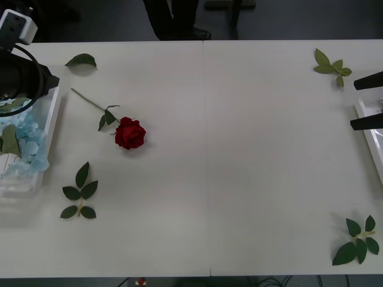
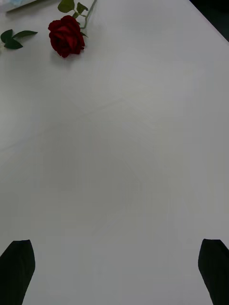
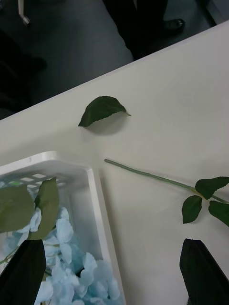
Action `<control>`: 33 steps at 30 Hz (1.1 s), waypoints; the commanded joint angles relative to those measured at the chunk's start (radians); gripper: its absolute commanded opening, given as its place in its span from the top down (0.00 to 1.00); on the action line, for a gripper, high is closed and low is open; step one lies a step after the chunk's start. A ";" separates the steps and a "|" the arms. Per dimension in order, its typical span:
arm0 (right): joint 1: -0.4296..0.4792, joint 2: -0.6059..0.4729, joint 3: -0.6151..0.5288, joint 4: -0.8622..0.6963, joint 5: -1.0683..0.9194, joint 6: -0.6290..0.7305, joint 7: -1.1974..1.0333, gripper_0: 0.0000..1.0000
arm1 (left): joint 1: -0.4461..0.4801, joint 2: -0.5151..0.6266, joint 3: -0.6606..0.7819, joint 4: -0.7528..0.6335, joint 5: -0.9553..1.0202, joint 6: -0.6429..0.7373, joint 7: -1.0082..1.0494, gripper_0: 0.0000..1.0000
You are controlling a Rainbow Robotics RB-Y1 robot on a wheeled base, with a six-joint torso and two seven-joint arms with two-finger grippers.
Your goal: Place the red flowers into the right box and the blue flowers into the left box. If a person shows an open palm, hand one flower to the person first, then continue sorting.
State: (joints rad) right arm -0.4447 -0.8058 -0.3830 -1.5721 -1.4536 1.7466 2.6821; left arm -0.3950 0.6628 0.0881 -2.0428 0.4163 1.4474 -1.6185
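One red flower (image 1: 130, 133) lies on the white table left of centre, its stem (image 3: 152, 176) running toward the far left; its bloom (image 2: 67, 35) sits far ahead of my right gripper. Blue flowers (image 1: 24, 143) fill the left box (image 1: 52, 116) at the table's left edge. My left gripper (image 3: 112, 274) hangs open over that box's inner rim (image 3: 95, 190), holding nothing. My right gripper (image 1: 368, 101) is open and empty beside the right box (image 1: 370, 139) at the right edge. A person's legs (image 1: 173, 18) stand behind the far edge; the open palm is out of view.
Loose leaves lie about: a single leaf (image 1: 81, 60) at the far left, a sprig (image 1: 79, 194) near the left box, another sprig (image 1: 332, 64) far right, and one more (image 1: 358, 239) at the near right. The table's middle (image 1: 239, 155) is bare.
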 commanded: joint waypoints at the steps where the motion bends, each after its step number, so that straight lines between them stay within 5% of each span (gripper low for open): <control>1: -0.005 -0.026 -0.002 -0.016 -0.005 0.007 0.023 0.00 | -0.015 0.037 0.018 0.078 -0.040 -0.099 -0.172 0.19; 15: -0.005 -0.026 -0.002 -0.016 -0.005 0.007 0.023 0.00 | -0.024 -0.042 -0.067 0.174 -0.134 -0.164 -0.265 0.19; 33: -0.005 -0.026 -0.002 -0.016 -0.005 0.007 0.023 0.00 | -0.074 -0.140 -0.082 0.289 -0.205 -0.240 -0.879 0.19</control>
State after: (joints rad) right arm -0.4447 -0.8058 -0.3830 -1.5719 -1.4536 1.7466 2.6821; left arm -0.4320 0.5266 -0.0145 -1.7362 0.2277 1.2149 -2.4629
